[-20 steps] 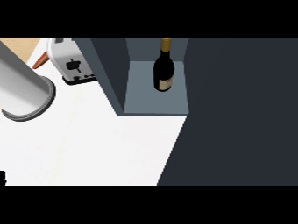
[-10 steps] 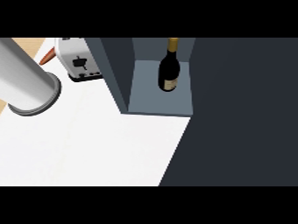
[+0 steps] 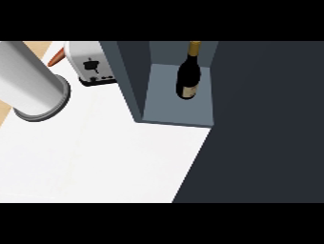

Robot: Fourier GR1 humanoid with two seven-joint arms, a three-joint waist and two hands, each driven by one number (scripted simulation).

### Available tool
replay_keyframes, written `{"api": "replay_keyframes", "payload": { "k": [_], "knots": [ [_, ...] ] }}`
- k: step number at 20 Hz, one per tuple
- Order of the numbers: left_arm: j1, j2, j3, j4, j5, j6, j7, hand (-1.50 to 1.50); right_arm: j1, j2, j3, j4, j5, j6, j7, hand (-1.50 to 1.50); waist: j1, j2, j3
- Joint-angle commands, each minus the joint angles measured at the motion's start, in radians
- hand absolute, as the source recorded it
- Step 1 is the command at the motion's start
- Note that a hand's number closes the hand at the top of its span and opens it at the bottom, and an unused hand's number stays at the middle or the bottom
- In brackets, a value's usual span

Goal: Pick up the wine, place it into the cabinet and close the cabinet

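Wine: dark bottle [image 3: 188, 78] with a gold-topped neck and a pale label low on its body, standing inside the cabinet, on the grey-blue shelf floor, close to the right-hand side of the opening

Cabinet: grey-blue compartment [image 3: 166, 102] open toward the viewer; its left wall runs from the top edge down toward the counter; the bottle is the only item showing inside it

Cabinet door: broad, very dark panel [image 3: 277, 124] filling the right part of the view, its left edge just beside the bottle and slanting down to the lower edge; it does not cover the opening where the bottle stands

Counter: white top [image 3: 94, 152] spreading left of and below the cabinet, with a strip of wood-toned surface along its far left

Toaster: white body with a black base [image 3: 89, 67], sitting on the counter just left of the cabinet's wall; a small orange-red thing peeks out behind its left side, too little of it shows to name

Cylindrical object: big grey cylinder [image 3: 20, 78] standing on the counter at the upper left, with a darker grey ring at its base

Hands: neither hand shows anywhere, so finger state cannot be told; only a tiny black speck at the lower left edge, not identifiable
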State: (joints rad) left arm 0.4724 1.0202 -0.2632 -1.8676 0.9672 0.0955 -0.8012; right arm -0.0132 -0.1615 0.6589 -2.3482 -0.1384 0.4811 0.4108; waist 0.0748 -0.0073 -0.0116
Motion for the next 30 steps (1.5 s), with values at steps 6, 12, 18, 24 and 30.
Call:
{"api": "replay_keyframes", "payload": {
  "k": [6,12,18,24,30],
  "knots": [
    [-0.006,-0.001,-0.001,0.008,0.005,-0.044,-0.002,1.5,-0.074,0.153,0.067,0.132,0.015,-0.165,0.006,1.5,0.023,0.015,-0.005],
    [-0.013,0.01,0.003,0.009,-0.007,-0.051,0.0,1.5,-0.104,0.154,0.0,0.155,0.03,-0.148,-0.002,1.5,0.045,0.024,-0.006],
    [-0.024,0.006,0.0,0.001,-0.007,-0.06,0.001,1.5,-0.135,0.154,-0.071,0.184,0.032,-0.127,0.004,1.5,0.073,0.038,-0.008],
    [-0.051,0.02,0.002,-0.01,-0.009,-0.078,0.013,1.5,-0.257,0.156,-0.175,0.257,0.029,-0.116,-0.002,1.5,0.099,0.048,-0.007],
    [-0.079,0.009,-0.009,-0.01,-0.006,-0.082,0.026,1.5,-0.495,0.159,-0.25,0.434,0.1,-0.22,0.005,1.5,0.127,0.055,-0.005]
  ]
}}
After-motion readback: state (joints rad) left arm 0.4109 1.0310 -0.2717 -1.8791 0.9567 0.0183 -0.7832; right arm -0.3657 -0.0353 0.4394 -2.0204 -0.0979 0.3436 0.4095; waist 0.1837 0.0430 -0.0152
